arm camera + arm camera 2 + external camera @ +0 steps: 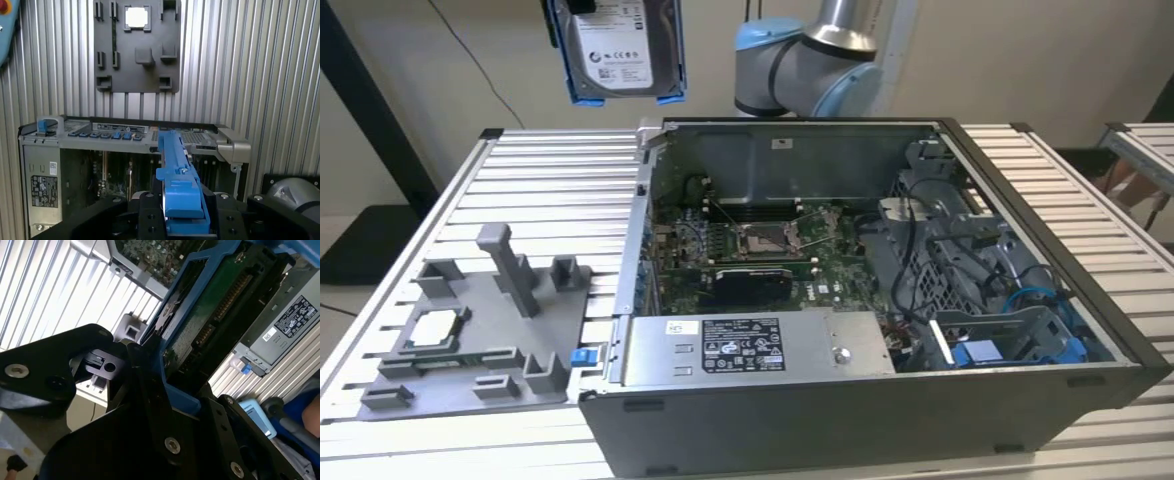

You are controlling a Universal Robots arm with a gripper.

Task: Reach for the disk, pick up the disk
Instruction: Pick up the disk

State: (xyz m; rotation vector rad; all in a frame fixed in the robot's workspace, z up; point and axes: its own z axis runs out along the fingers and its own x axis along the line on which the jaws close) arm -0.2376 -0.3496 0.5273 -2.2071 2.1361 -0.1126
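1. The disk (624, 50) hangs high above the worktop (520, 170), near the back corner of the open computer case (854, 430), on the exterior view's left.
2. The hand (182, 210) pinches it edge-on by its blue frame.
3. The lift looks done. A firm, centred pinch matters, because the plastic frame could flex or slip.

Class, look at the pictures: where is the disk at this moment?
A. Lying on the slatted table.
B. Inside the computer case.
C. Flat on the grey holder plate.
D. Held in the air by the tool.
D: the disk hangs above the table, its blue frame clamped in the tool.
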